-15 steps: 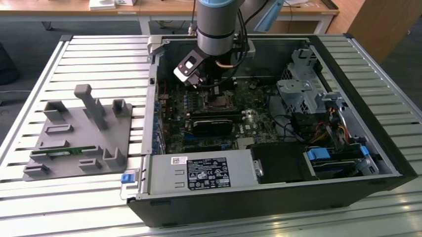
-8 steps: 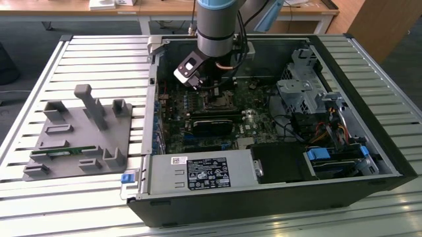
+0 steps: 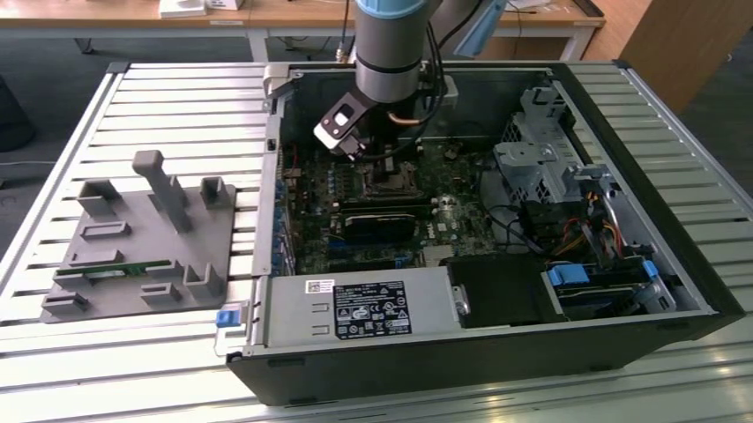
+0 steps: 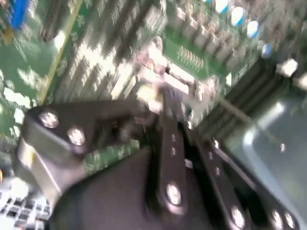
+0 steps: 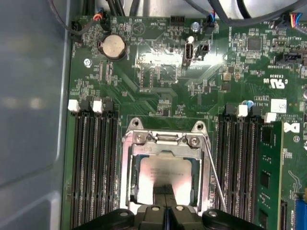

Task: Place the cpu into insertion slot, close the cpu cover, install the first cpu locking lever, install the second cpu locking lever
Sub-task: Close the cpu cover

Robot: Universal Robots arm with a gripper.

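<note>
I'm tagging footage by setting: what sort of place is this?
Probably a robotics lab or workshop: a robot arm reaches into an open computer case on a slatted metal table, with wooden desks beyond it.

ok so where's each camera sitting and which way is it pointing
Exterior view: off the arm, above the open computer case, looking down into it; the arm and gripper show.
First wrist view: on the arm, looking straight down at the cpu framed by the cpu cover; the gripper, shut, shows.
Second wrist view: on the arm, looking slantwise past the gripper at the green board.
Shared: both wrist views show the gripper and green board.
</note>
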